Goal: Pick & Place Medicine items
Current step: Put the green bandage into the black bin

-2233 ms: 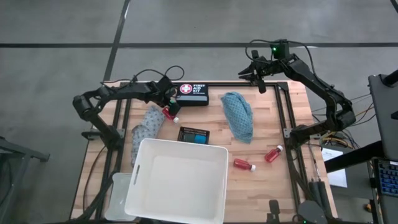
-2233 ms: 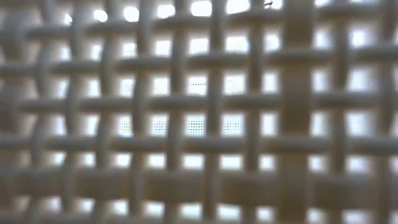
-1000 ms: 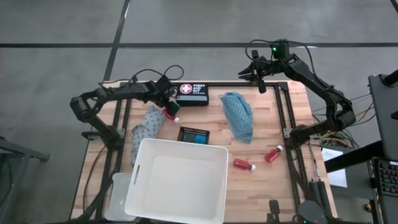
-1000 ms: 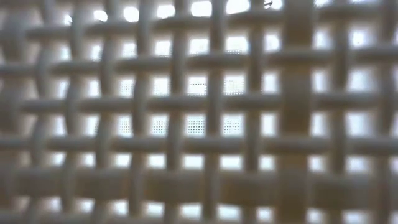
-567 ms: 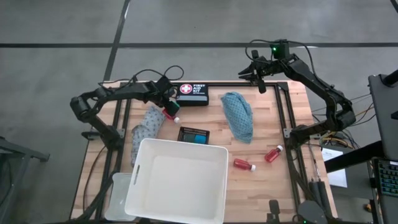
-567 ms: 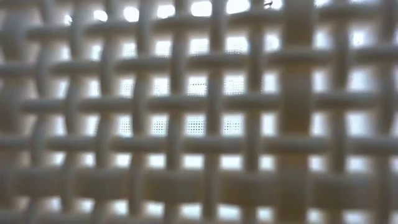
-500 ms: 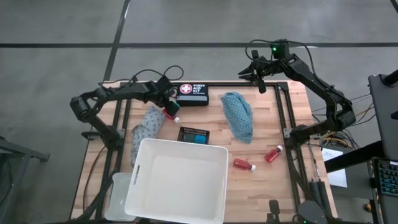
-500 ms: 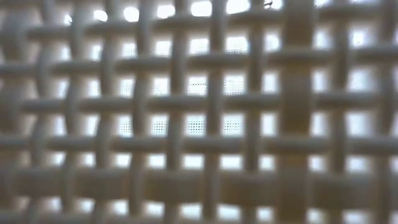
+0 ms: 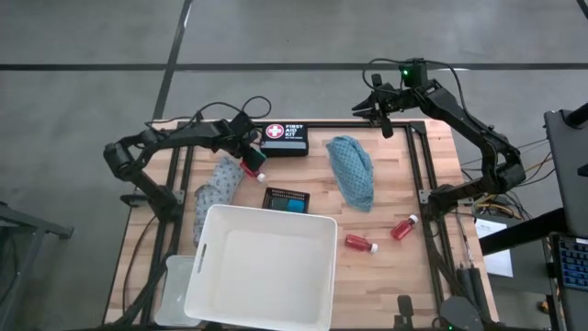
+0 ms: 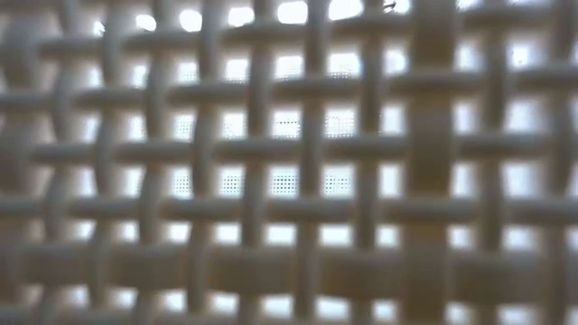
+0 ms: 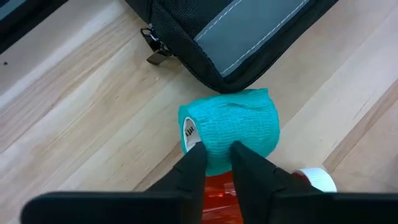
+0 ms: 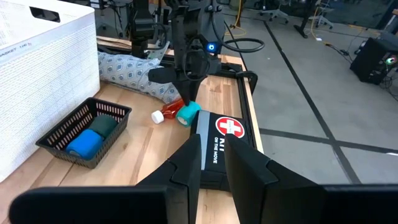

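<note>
The left gripper [image 9: 248, 158] is down at the table's far edge beside the first aid kit [image 9: 284, 138], its fingers [image 11: 193, 165] nearly together over a red bottle [image 11: 221, 198], with a teal bandage roll [image 11: 233, 127] just ahead of them (whether they actually pinch the bottle I cannot tell). The right gripper [image 9: 378, 108] hangs past the table's far edge, fingers close together and holding nothing. Two more red bottles [image 9: 360, 243] lie near the teal cloth [image 9: 353, 171].
</note>
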